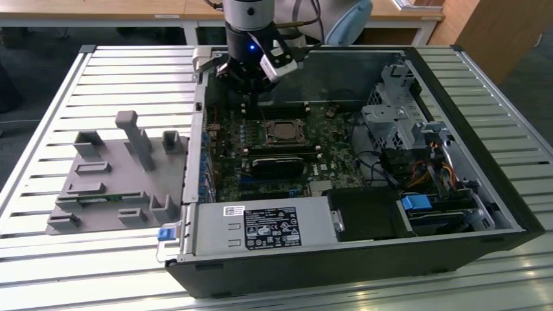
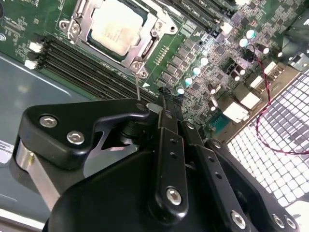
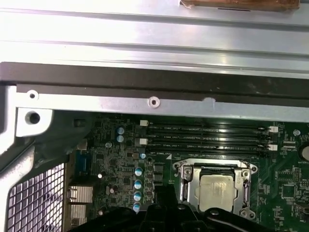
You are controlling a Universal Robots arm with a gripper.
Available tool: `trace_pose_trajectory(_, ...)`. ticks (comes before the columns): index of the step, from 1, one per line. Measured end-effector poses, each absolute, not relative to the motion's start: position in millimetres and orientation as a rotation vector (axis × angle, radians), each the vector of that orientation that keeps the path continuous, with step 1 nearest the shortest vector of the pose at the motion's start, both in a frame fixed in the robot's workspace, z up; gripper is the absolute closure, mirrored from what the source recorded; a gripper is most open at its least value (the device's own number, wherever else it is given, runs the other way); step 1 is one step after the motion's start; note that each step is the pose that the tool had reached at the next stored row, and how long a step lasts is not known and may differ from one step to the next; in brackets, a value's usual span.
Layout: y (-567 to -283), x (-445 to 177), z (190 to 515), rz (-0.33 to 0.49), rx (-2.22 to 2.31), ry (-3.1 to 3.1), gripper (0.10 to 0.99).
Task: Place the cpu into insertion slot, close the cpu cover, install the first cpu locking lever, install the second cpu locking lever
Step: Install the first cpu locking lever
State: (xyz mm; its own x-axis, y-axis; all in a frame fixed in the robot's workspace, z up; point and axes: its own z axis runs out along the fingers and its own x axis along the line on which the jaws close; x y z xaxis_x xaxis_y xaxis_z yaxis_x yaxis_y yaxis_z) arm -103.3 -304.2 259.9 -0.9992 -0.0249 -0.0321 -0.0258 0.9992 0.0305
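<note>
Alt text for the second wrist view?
Black claw in the foreground, over a green motherboard. Beyond its tip the silvery cpu lies framed by the metal cpu cover; long black memory slots run alongside.

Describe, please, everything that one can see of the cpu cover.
The cpu cover is a thin square frame of silvery metal. It appears to lie flat and closed on the green circuit board. The pale metal face of the cpu shows through its square window. Screw heads sit at its corners. By one corner a thin metal rod rises towards the gripper; whether it touches the cover is unclear. Black memory slots run along one side.
</note>
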Motion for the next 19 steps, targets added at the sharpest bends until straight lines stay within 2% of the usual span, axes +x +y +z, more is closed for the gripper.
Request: trace_pose_trajectory(19,-291,-100,255,0.048,-0.039,3.109,0.980)
